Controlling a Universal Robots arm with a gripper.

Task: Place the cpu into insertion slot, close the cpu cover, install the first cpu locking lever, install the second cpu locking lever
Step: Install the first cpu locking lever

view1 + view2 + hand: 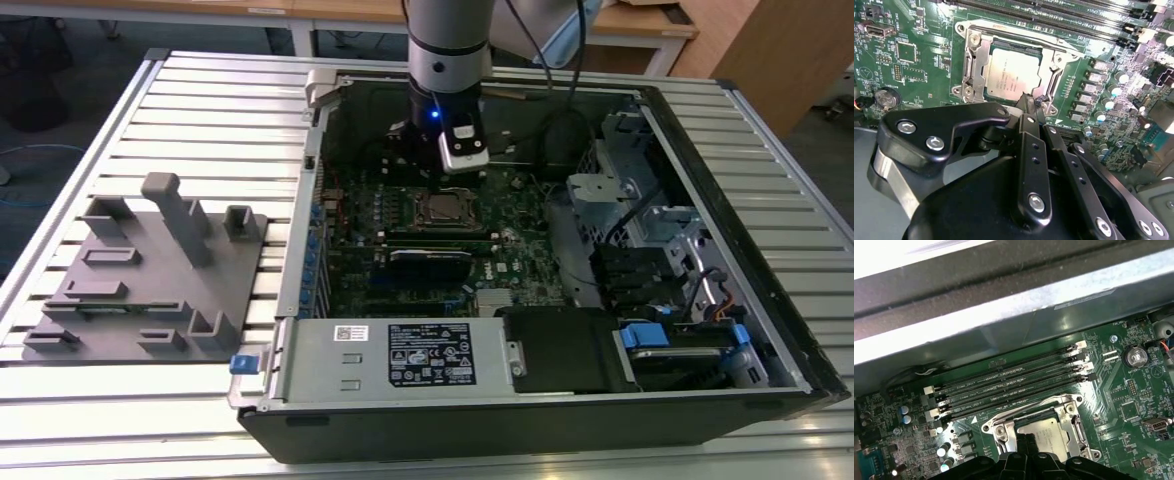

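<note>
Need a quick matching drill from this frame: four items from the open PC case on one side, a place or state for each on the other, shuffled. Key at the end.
Things:
1. cpu
2. cpu cover
3. gripper
4. grey fixture block

Places or states:
A. on the slatted table, outside the case
B. silver frame lying down around the chip
C. fingertips at the socket's edge
D. seated in the insertion slot, metal top showing

Pairs: 1-D, 2-B, 3-C, 4-A
</note>
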